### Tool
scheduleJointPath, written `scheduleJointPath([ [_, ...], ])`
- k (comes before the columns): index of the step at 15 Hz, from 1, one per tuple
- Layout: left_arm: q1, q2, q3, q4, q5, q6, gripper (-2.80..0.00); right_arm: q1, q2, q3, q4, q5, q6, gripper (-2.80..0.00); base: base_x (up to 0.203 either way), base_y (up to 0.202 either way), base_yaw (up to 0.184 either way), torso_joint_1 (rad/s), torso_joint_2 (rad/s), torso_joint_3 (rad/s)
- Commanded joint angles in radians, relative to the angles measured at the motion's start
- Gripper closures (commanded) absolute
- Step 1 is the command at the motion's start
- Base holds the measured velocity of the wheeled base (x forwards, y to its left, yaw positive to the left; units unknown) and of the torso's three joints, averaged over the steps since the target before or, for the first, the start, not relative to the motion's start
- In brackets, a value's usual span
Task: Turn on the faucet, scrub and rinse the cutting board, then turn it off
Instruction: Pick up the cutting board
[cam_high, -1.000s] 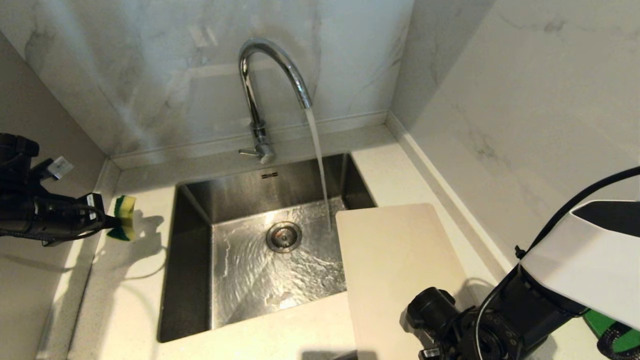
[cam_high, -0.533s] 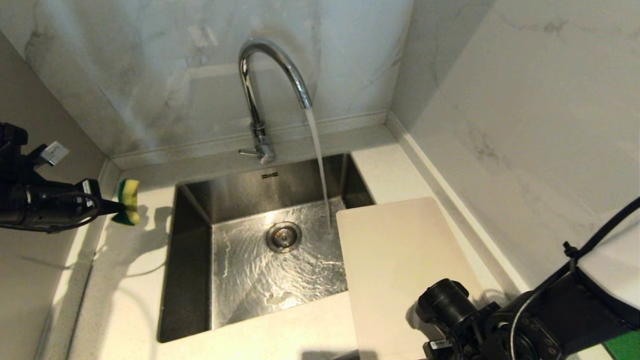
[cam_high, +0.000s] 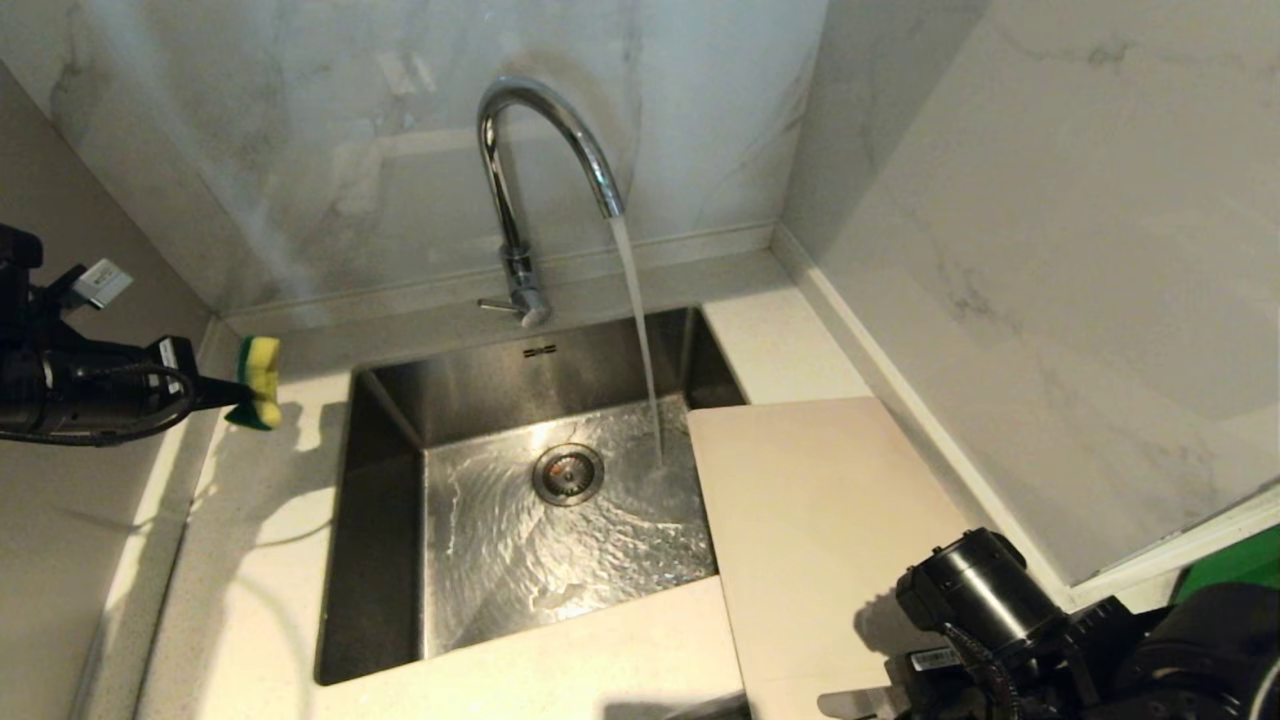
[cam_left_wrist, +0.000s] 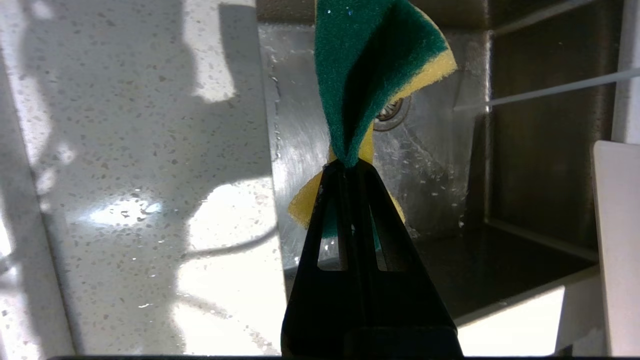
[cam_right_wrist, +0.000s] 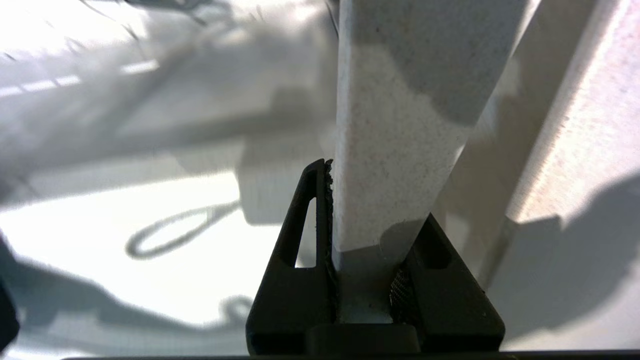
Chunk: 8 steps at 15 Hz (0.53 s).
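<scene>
We count one tap (cam_high: 530, 150), with one small lever (cam_high: 497, 305) at its base and one stream of water (cam_high: 638, 340) falling from its spout. There is one sink (cam_high: 400, 560), with one round drain (cam_high: 568, 473) in its floor. One cutting board (cam_high: 830, 520) is in sight, and one sponge (cam_high: 258, 382), green on one face and yellow on the other. We see two grippers: the left gripper (cam_left_wrist: 350, 167) and the right gripper (cam_right_wrist: 372, 225), each with two fingers (cam_right_wrist: 305, 220), as far as the wrist views let us tell. One table (cam_high: 250, 560) carries it all, and we count three wall faces around it.
</scene>
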<state>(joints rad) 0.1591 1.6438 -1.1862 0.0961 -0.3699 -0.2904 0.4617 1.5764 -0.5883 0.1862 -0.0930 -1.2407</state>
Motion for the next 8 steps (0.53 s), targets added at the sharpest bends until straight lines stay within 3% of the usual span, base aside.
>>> scheduleJointPath([
  [1,0.0,-0.015,-0.001,0.002,-0.006,-0.003,0.0,0.003,-0.13,-0.005,0.047,-0.042,-0.012,0.0,0.0,0.0,0.0,0.0,0.0,0.0],
  [8,0.0,-0.061,0.002,0.021,-0.031,-0.006,0.0,0.037,-0.299,-0.004,0.093,-0.165,-0.062,0.0,0.0,0.0,0.0,0.0,0.0,0.0],
])
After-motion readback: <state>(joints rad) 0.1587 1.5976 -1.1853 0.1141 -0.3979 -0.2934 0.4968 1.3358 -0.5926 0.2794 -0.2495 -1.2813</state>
